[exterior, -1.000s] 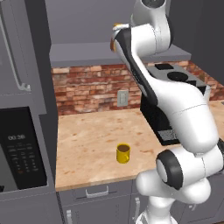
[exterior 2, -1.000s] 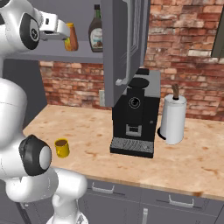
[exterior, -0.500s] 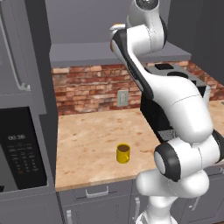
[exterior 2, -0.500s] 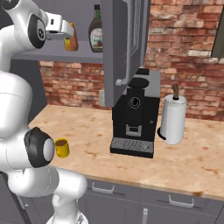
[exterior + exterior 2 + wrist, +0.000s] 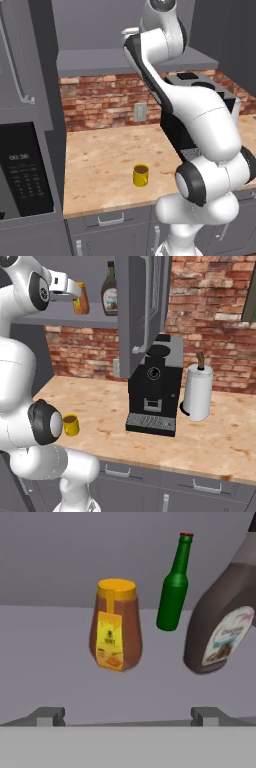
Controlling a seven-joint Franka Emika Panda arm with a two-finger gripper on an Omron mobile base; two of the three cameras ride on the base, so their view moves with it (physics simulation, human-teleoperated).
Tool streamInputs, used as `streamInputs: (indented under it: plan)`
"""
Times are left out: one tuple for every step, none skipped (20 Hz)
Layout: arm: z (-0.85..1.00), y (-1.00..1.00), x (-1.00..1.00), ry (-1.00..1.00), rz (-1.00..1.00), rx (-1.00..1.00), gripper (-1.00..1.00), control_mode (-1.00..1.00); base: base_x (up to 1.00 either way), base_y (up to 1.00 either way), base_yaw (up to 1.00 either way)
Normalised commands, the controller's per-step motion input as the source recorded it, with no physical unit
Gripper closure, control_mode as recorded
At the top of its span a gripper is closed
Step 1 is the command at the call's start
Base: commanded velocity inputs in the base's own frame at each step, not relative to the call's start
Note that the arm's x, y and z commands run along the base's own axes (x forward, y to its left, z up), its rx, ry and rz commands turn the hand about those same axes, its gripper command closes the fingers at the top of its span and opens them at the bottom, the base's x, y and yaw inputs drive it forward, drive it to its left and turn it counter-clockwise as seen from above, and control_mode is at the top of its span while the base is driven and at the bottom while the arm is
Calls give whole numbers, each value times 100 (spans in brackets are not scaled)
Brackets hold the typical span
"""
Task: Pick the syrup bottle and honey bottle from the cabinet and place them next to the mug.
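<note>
Reaching deeper toward the shelf than a second ago, the arm is carrying the gripper [image 5: 75, 292] up to the cabinet [image 5: 60, 321], and in the right base view the hand is now covering part of the honey bottle [image 5: 81, 302], whose left edge it already overlapped before. That suggests the approach for the first grasp is nearly finished, with nothing lifted yet.

In the hand view, going from left to right, the honey bottle [image 5: 115, 626] is standing upright on the grey shelf board, roughly centred between the two small finger tips [image 5: 49, 716] rising at the bottom edge. Those tips are set wide apart, not yet touching anything. The slim green bottle [image 5: 174, 587] is sitting further back, and the syrup bottle [image 5: 226, 624] is filling the right side, just beside the honey bottle's path; its cap and neck are being cut off by the frame edge.

Down on the counter [image 5: 110, 165], the mug [image 5: 141, 175] is waiting well apart from the shelf, with bare wood around it for both bottles.

In the left base view the arm's own upper links are hiding most of the gripper and the bottles. In the right base view the open cabinet door [image 5: 142, 306] is masking the right part of the shelf, and how close the fingers are to the honey bottle is hard to judge from there.
</note>
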Motion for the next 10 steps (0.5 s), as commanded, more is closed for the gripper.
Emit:
streamInputs:
  plan:
    - [0,0,24,0,0,1,-100,-100,0,0,0]
    - [0,0,22,0,0,2,-100,-100,0,0,0]
    - [0,0,21,0,0,1,-100,-100,0,0,0]
    - [0,0,25,0,0,1,-100,-100,0,0,0]
    - [0,0,29,0,0,1,-100,-100,0,0,0]
    - [0,0,30,0,0,2,-100,-100,0,0,0]
    - [0,0,32,0,0,3,-100,-100,0,0,0]
    - [0,0,34,0,0,5,-100,-100,0,0,0]
    - [0,0,39,0,0,7,-100,-100,0,0,0]
    - [0,0,37,0,0,7,-100,-100,0,0,0]
